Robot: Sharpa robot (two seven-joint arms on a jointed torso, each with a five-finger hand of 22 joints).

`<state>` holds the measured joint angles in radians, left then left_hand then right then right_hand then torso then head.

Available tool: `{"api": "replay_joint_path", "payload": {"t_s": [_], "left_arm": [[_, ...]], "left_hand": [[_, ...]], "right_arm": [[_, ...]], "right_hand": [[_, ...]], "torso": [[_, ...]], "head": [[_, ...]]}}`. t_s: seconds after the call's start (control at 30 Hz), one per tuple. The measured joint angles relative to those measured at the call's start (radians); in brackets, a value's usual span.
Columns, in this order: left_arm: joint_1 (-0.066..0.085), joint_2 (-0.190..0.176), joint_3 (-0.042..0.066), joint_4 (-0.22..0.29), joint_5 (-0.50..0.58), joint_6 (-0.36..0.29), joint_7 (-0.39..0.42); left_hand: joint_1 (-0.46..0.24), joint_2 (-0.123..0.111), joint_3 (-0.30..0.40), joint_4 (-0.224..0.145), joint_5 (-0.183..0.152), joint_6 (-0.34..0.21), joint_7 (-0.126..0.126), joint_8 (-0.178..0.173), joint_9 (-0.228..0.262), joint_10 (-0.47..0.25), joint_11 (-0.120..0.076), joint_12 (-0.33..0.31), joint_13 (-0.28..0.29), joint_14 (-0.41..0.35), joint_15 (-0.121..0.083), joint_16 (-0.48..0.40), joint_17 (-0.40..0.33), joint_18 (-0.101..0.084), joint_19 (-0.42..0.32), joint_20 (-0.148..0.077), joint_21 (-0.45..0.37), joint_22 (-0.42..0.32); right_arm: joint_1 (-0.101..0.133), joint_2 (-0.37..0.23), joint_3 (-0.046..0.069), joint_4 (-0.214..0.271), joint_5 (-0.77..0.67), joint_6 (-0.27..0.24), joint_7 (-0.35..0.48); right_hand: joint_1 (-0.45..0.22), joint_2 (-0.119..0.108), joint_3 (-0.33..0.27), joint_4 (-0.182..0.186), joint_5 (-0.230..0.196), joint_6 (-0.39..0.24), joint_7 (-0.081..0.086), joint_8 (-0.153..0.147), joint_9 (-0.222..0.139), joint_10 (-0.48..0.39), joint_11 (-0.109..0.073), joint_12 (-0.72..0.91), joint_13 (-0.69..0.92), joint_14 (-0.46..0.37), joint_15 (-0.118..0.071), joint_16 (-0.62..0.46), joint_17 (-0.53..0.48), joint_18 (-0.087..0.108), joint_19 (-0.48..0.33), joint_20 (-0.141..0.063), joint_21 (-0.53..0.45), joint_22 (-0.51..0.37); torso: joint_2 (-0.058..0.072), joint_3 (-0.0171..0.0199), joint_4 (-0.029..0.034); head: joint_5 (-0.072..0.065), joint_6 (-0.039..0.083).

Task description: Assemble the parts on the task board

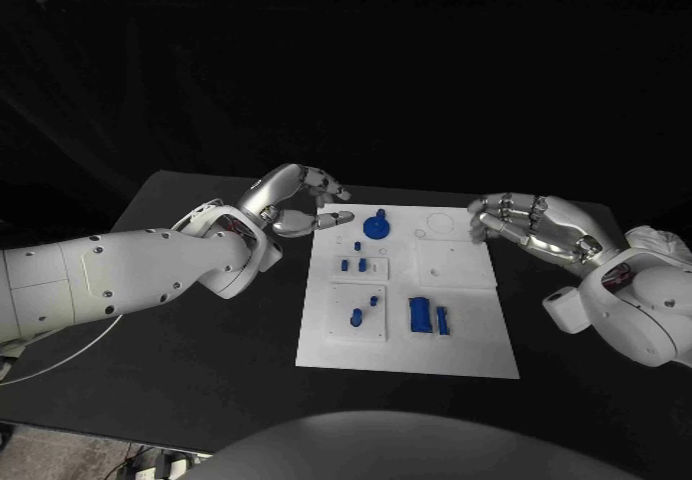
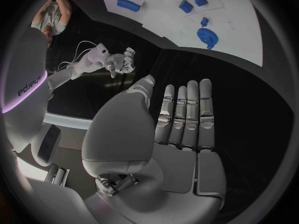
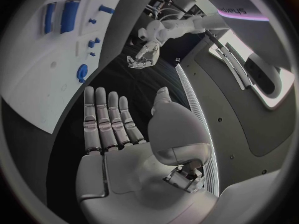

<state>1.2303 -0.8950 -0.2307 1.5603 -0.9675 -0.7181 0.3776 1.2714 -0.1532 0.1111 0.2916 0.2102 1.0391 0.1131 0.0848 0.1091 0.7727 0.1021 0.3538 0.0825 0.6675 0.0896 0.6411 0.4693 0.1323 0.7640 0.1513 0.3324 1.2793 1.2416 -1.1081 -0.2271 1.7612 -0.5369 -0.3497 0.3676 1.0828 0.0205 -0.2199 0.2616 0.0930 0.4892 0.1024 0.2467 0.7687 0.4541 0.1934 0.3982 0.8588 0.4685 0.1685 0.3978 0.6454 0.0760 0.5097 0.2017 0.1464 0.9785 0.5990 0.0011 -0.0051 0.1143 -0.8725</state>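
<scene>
The white task board (image 1: 462, 345) lies in the middle of the black table. Blue parts sit on it: a round gear-like piece (image 1: 376, 225) at the far edge, small pegs (image 1: 353, 265), and two long blocks (image 1: 421, 314) nearer me. My left hand (image 1: 296, 205) hovers just left of the board's far corner, fingers apart, holding nothing; its palm (image 2: 184, 129) faces sideways toward the board. My right hand (image 1: 534, 228) hangs off the board's far right edge, fingers spread and empty; its palm (image 3: 118, 134) is bare. The board (image 2: 236, 20) and the gear (image 2: 207, 36) appear beyond the left hand.
Black table (image 1: 188, 330) extends left and in front of the board. The board (image 3: 37, 84) with its blue blocks (image 3: 69, 16) lies beside the right hand. Each wrist view catches the opposite hand in the distance.
</scene>
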Motion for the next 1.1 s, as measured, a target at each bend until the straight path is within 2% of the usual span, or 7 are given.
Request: {"api": "replay_joint_path", "payload": {"t_s": [0.07, 0.13, 0.27, 0.53, 0.77, 0.87, 1.1], "left_arm": [[0.001, 0.001, 0.0, 0.004, 0.061, 0.0, 0.051], [0.001, 0.005, -0.001, 0.004, 0.112, 0.009, 0.088], [0.001, 0.014, -0.001, 0.004, 0.206, 0.044, 0.153], [0.001, 0.023, -0.002, -0.003, 0.3, 0.1, 0.216], [-0.006, 0.024, 0.008, -0.005, 0.31, 0.102, 0.215], [-0.018, 0.03, 0.025, -0.005, 0.326, 0.099, 0.212], [-0.063, 0.053, 0.085, -0.002, 0.425, 0.08, 0.202]], "left_hand": [[-0.033, 0.003, -0.182, 0.002, -0.051, -0.052, -0.01, -0.013, -0.013, -0.132, -0.039, -0.064, -0.015, -0.194, -0.011, -0.151, -0.084, -0.036, -0.223, 0.009, -0.141, -0.059], [-0.076, -0.089, -0.335, 0.001, -0.103, -0.153, -0.072, -0.026, -0.037, -0.33, -0.11, -0.158, -0.03, -0.474, -0.064, -0.409, -0.27, -0.07, -0.483, 0.03, -0.264, -0.308], [-0.145, -0.155, -0.398, 0.011, -0.136, -0.416, -0.189, -0.039, -0.062, -0.587, -0.236, -0.277, -0.049, -0.662, -0.115, -0.631, -0.459, -0.07, -0.715, 0.059, -0.313, -0.908], [-0.154, -0.158, -0.399, 0.01, -0.141, -0.507, -0.244, -0.039, -0.062, -0.64, -0.29, -0.291, -0.049, -0.667, -0.12, -0.638, -0.468, -0.07, -0.755, 0.09, -0.313, -1.007], [-0.914, 0.04, -0.194, -0.194, -0.208, -0.876, -0.115, -0.082, -0.107, -0.771, -0.113, -0.351, -0.079, -0.667, -0.094, -0.638, -0.468, -0.126, -0.764, -0.115, -0.329, -1.197], [-1.071, 0.136, -0.115, -0.283, -0.208, -0.948, -0.113, -0.082, -0.108, -0.773, -0.107, -0.351, -0.081, -0.667, -0.094, -0.638, -0.468, -0.126, -0.764, -0.148, -0.329, -1.274], [-1.259, 0.154, -0.112, -0.288, -0.208, -1.034, -0.114, -0.082, -0.108, -0.773, -0.107, -0.351, -0.081, -0.667, -0.094, -0.638, -0.468, -0.126, -0.764, -0.148, -0.329, -1.278]], "right_arm": [[0.001, 0.005, 0.0, -0.01, 0.075, 0.019, 0.036], [0.002, 0.008, 0.0, -0.02, 0.127, 0.038, 0.061], [0.003, 0.008, 0.0, -0.031, 0.203, 0.07, 0.107], [0.003, 0.006, -0.001, -0.037, 0.253, 0.094, 0.167], [-0.007, 0.02, 0.012, -0.046, 0.258, 0.084, 0.168], [-0.023, 0.049, 0.033, -0.058, 0.268, 0.065, 0.166], [-0.087, 0.153, 0.111, -0.106, 0.32, -0.034, 0.162]], "right_hand": [[0.021, -0.021, 0.027, 0.026, -0.027, -0.174, -0.104, -0.12, -0.223, -0.216, -0.064, -0.169, -0.206, -0.268, -0.016, -0.227, -0.284, 0.0, -0.281, 0.041, -0.081, -0.356], [0.025, -0.063, 0.062, 0.036, -0.029, -0.319, -0.232, -0.199, -0.439, -0.391, -0.182, -0.314, -0.525, -0.432, -0.051, -0.366, -0.564, 0.0, -0.47, 0.078, -0.131, -0.82], [0.034, -0.095, 0.087, 0.036, -0.015, -0.406, -0.32, -0.224, -0.6, -0.453, -0.297, -0.391, -0.817, -0.469, -0.094, -0.395, -0.641, 0.0, -0.508, 0.074, -0.143, -0.973], [0.053, -0.114, 0.087, 0.036, -0.006, -0.416, -0.336, -0.224, -0.671, -0.454, -0.335, -0.395, -0.858, -0.469, -0.131, -0.395, -0.644, 0.017, -0.51, 0.05, -0.143, -0.977], [-0.161, -0.061, 0.114, -0.022, -0.054, -0.453, -0.285, -0.237, -0.73, -0.454, -0.315, -0.395, -0.858, -0.469, -0.153, -0.395, -0.645, -0.024, -0.51, -0.006, -0.143, -0.978], [-0.271, -0.045, 0.129, -0.05, -0.07, -0.471, -0.267, -0.237, -0.746, -0.454, -0.302, -0.395, -0.858, -0.469, -0.153, -0.395, -0.645, -0.04, -0.51, -0.029, -0.143, -0.978], [-0.463, -0.029, 0.186, -0.102, -0.08, -0.484, -0.229, -0.241, -0.761, -0.454, -0.258, -0.395, -0.858, -0.469, -0.16, -0.395, -0.644, -0.055, -0.51, -0.068, -0.143, -0.977]], "torso": [[0.0, 0.0012, -0.0013], [0.0, 0.0019, -0.0014], [0.0, 0.0029, -0.0009], [0.0, 0.0038, 0.0019], [-0.002, 0.0037, 0.0022], [-0.004, 0.0035, 0.0023], [-0.015, 0.0025, 0.0028]], "head": [[-0.003, 0.0], [-0.009, 0.0], [-0.015, 0.0], [-0.022, 0.0], [-0.025, 0.008], [-0.03, 0.024], [-0.053, 0.091]]}}
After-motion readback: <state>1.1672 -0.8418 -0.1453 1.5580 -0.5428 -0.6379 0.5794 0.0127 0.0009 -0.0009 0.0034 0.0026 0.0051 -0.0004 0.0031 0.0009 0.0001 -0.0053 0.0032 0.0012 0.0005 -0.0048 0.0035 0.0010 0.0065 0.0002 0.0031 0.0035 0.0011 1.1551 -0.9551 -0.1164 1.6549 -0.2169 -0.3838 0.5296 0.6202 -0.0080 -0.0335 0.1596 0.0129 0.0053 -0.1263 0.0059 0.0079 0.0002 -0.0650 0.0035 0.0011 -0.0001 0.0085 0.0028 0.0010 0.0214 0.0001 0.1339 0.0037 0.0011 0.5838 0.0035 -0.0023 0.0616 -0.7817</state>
